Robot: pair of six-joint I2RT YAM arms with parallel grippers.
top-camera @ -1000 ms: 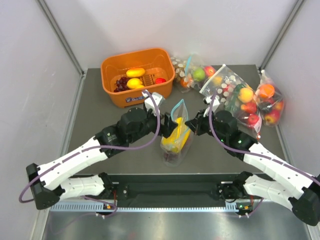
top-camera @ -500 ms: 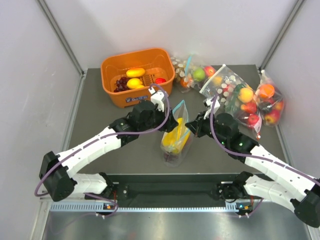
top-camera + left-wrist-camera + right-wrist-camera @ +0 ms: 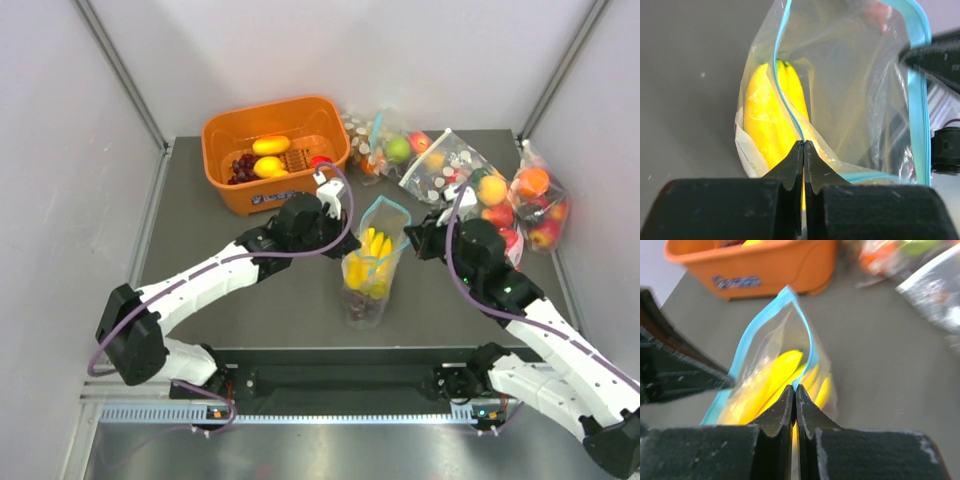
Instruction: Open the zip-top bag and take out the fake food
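Top external view: the grey surface is seen carrying an orange basket at the far left and a heap of other fruit bags at the far right. Near the middle, the zip-top bag is held upright, and its zip strip is spread into an open loop at the top. This shape is explained by the grip: each lip is pinched from an opposite side. The left end effector is closed flat on the near lip, with thin film clamped between its jaws. The right end effector is closed on the other lip, so the mouth is drawn apart between them. Inside, the yellow bananas are stood on end. A dark cluster judged to be the grapes is lodged beneath them at the bottom. The opening is judged done and the removal not yet begun. With both end effectors occupied, one lip would have to be released before the food could be reached.
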